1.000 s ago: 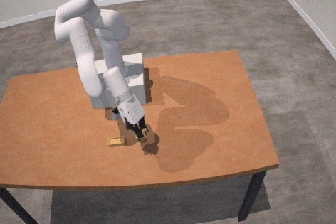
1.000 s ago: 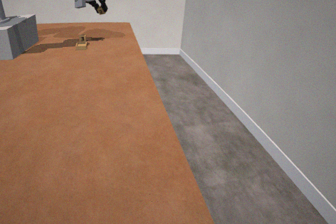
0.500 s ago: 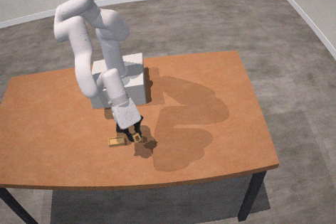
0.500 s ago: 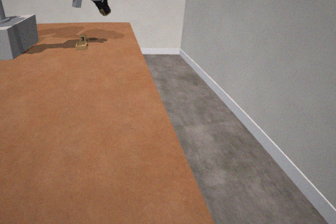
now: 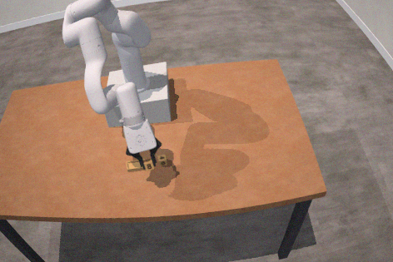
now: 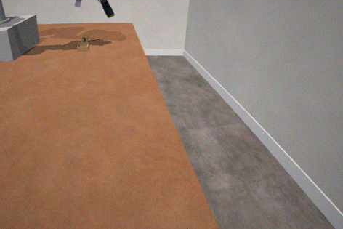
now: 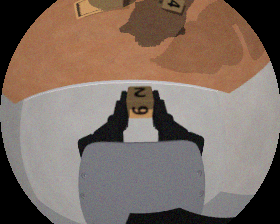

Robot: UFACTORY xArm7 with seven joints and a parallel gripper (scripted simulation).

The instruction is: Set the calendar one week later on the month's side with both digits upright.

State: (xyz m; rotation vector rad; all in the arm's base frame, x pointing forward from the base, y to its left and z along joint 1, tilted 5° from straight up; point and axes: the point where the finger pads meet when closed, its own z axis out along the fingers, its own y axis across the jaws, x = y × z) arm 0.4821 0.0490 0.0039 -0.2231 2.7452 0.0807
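You've got one wooden cube (image 7: 140, 101) up in the air, digits 6 and 2 showing. The tray (image 7: 101, 3) lies flat mid-table, toward the front edge; the other cube (image 7: 173, 5), 4 up, rests beside it.

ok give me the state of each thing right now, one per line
tool: shut on a cube, raised above the table
held cube: clamped between the fingers, in the air, faces showing 2 and 9
other cube: standing on the table beside the tray, 4 on top
tray: flat on the table, no cube in it
table: carrying tray and one cube
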